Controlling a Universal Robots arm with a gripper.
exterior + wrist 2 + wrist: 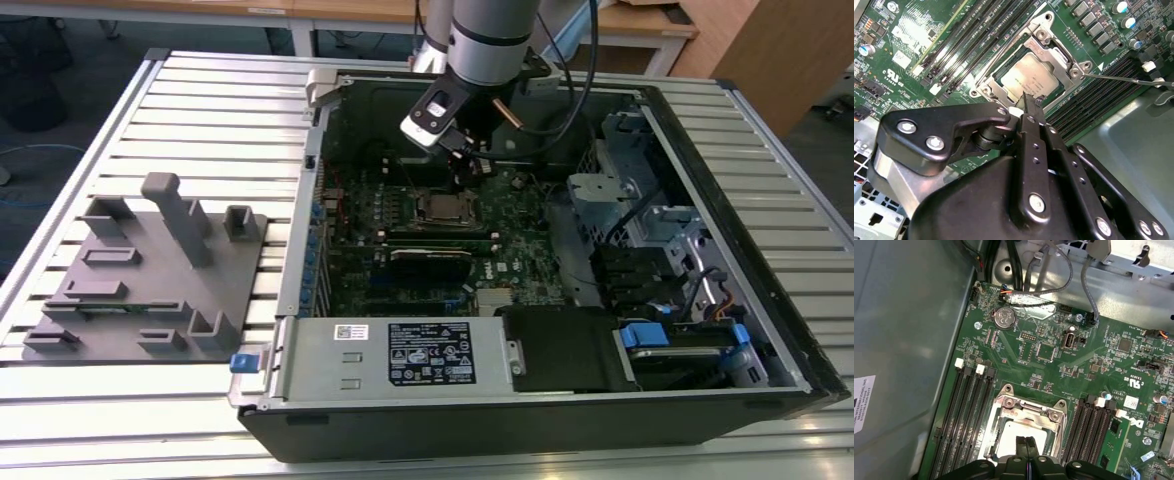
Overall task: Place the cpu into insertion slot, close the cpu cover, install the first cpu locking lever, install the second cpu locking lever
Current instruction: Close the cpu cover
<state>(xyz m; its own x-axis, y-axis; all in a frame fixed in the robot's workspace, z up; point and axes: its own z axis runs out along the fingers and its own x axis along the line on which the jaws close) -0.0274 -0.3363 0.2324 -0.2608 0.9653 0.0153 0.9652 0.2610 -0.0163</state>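
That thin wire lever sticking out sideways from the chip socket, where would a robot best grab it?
On the lever, probably near its free end, out over the memory slots and away from the chip. It is a thin straight rod with open space above, so the jaws should come down from above and close across it, one on each side.
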